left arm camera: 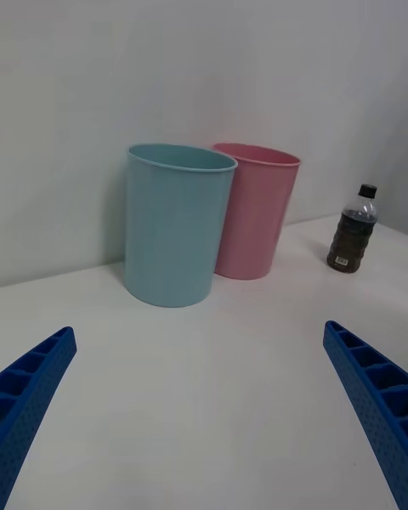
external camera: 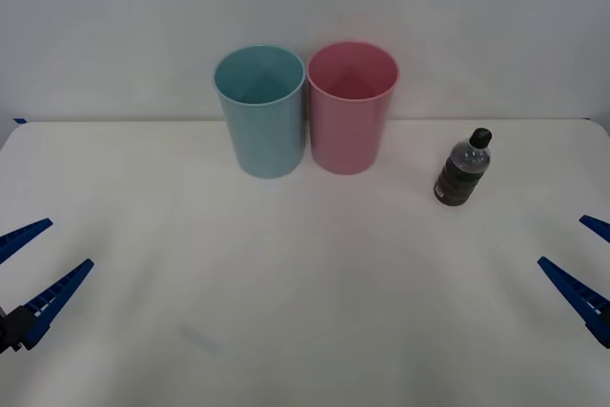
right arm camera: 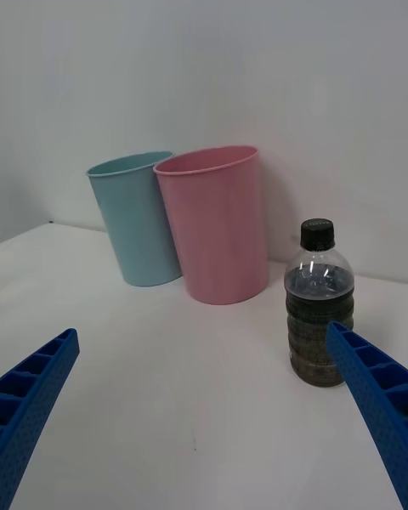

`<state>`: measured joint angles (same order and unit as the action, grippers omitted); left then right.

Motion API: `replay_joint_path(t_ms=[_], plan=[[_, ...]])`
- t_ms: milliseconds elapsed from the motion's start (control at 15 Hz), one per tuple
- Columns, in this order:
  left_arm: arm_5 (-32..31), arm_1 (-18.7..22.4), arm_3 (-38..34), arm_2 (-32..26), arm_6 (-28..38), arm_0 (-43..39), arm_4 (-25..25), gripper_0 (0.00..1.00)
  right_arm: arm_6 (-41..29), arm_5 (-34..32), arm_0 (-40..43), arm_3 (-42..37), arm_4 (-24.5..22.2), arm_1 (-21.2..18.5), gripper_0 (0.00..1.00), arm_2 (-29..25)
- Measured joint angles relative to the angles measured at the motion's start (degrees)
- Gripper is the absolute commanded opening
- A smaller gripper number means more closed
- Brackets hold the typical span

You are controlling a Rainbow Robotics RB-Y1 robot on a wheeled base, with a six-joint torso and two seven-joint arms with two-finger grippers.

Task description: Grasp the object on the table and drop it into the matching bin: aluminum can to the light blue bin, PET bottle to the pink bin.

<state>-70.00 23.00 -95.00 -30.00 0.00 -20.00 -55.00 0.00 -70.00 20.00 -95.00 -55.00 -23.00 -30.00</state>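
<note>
PET bottle [external camera: 464, 168] stands upright on the counter [external camera: 305, 331], right of the pink bin [external camera: 351, 109]. Left claw [external camera: 29, 269] and right claw [external camera: 586, 264] both hang wide open, holding nothing.

The pink bin [external camera: 352, 107] stands upright on the bench [external camera: 286, 312] toward its far edge, with the light blue bin [external camera: 260, 110] just beside it on its left. The PET bottle [external camera: 464, 168] stands upright to the right of the pink bin, apart from it and slightly nearer the robot.
</note>
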Motion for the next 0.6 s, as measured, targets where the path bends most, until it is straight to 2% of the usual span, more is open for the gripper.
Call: replay_joint_path(t_ms=[333,600], plan=[[0.0,0.0,0.0,0.0,0.0,0.0,0.0,1.0,0.0,0.2,0.5,-1.0,0.7,1.1,1.0,-0.3],[0.0,0.0,0.0,0.0,0.0,0.0,0.0,1.0,0.5,2.9,1.8,-2.1,1.3,0.9,1.0,1.0]])
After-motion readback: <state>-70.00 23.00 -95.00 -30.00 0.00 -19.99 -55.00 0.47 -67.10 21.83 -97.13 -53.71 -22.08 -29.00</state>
